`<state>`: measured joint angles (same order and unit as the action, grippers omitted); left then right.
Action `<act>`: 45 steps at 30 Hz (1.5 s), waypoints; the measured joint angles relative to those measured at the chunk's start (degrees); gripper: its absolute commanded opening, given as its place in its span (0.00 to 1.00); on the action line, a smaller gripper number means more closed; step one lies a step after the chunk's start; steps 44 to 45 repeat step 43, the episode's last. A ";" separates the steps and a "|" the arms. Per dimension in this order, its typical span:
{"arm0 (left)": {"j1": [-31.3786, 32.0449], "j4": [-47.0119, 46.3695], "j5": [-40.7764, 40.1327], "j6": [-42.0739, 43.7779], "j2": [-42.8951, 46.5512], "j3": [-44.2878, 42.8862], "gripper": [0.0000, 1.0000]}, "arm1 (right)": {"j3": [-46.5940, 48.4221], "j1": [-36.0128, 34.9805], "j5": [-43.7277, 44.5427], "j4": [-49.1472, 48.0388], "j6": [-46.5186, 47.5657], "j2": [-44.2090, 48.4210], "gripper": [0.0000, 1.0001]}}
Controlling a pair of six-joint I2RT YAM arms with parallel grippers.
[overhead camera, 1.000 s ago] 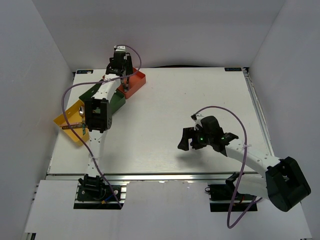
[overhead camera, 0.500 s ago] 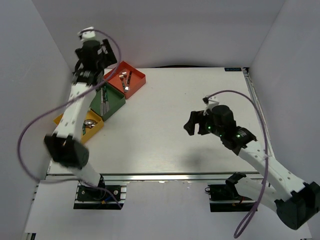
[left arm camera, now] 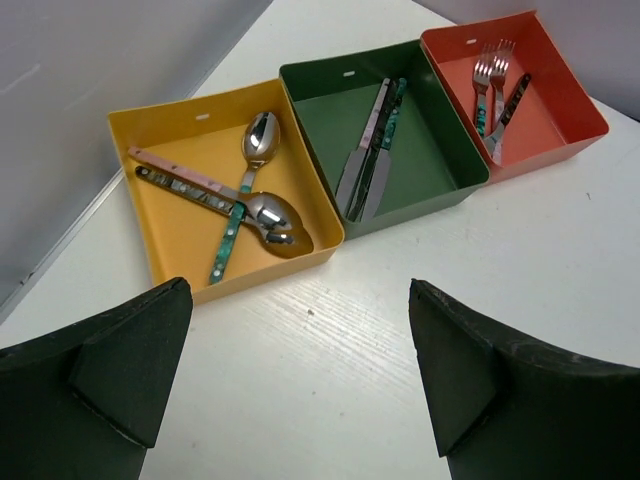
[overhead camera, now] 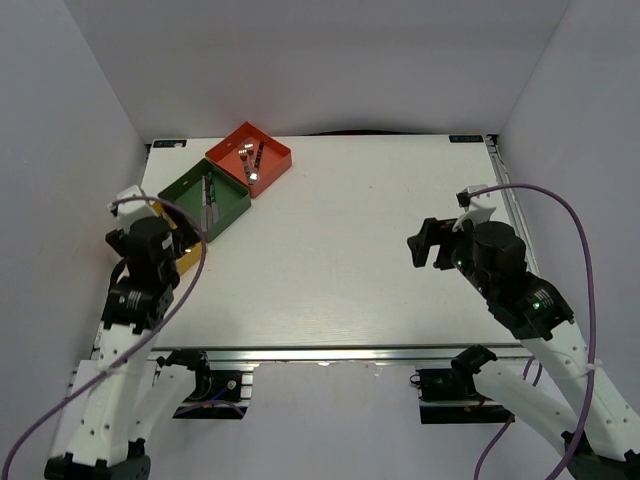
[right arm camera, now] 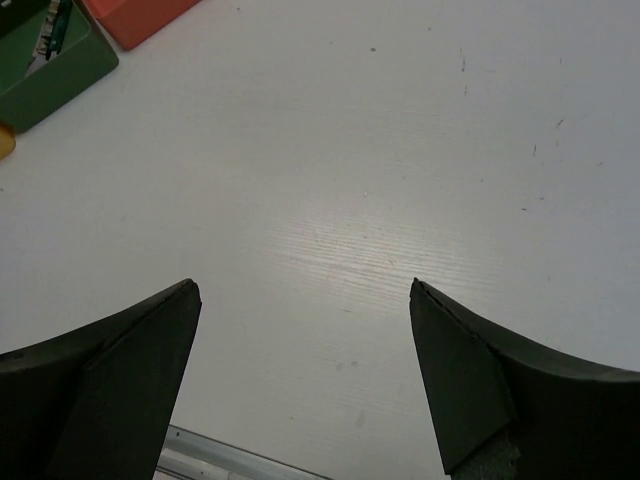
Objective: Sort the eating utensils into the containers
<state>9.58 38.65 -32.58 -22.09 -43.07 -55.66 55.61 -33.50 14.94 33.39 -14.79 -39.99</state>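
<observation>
I'm seeing the spoons [left arm camera: 270, 212] lying in the yellow tray [left arm camera: 160, 105] at the wrist view's upper left, the knives [left arm camera: 365, 180] in the green tray [left arm camera: 430, 150] beside it, and the forks [left arm camera: 490, 75] in the red tray [left arm camera: 560, 100] at upper right. The left claw [left arm camera: 300, 300] and right claw [right arm camera: 303, 295] are hanging released over the table [right arm camera: 400, 150], gripping nothing.

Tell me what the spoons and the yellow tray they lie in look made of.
The spoons: likely polished metal, since the bowls mirror light sharply; the handles carry a teal or pinkish patterned coating. The yellow tray: probably moulded plastic, given its matte, uniform colour and thin walls.
</observation>
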 measured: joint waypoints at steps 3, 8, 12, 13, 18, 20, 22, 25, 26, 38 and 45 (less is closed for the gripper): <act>0.33 0.28 -0.04 0.17 7.89 4.24 0.98 | -1.25 0.00 -0.20 1.18 0.04 1.60 0.89; 0.72 -1.68 -0.33 -0.70 18.21 10.64 0.98 | -5.27 0.00 -1.22 1.31 0.02 3.34 0.89; 0.72 -2.12 -0.92 -1.07 19.65 11.61 0.98 | -6.73 0.00 -1.60 1.01 0.00 3.15 0.89; 0.72 -2.36 -0.92 -1.11 19.63 11.67 0.98 | -7.02 0.00 -1.60 0.96 0.00 3.15 0.89; 0.72 -3.37 -0.85 -1.29 19.67 11.87 0.98 | -8.13 0.00 -1.62 -0.66 -0.02 3.04 0.89; 0.72 -3.61 -0.85 -1.33 19.67 12.13 0.98 | -8.31 0.00 -1.62 -0.96 -0.04 2.80 0.89; 0.72 -3.61 -0.85 -1.36 19.65 12.22 0.98 | -8.57 0.00 -1.62 -1.11 -0.09 2.71 0.89; 0.72 -3.87 -0.87 -1.38 19.65 12.24 0.98 | -8.61 0.00 -1.62 -1.31 -0.11 2.82 0.89; 0.72 -3.96 -0.85 -1.38 19.65 12.24 0.98 | -8.61 0.00 -1.62 -1.44 -0.13 2.89 0.89; 0.72 -4.33 -0.90 -1.70 19.34 13.00 0.98 | -8.61 0.00 -2.27 -1.81 -0.42 2.86 0.89; 0.72 -4.33 -0.92 -1.81 19.34 13.03 0.98 | -8.61 0.00 -2.99 -1.81 -0.81 2.86 0.89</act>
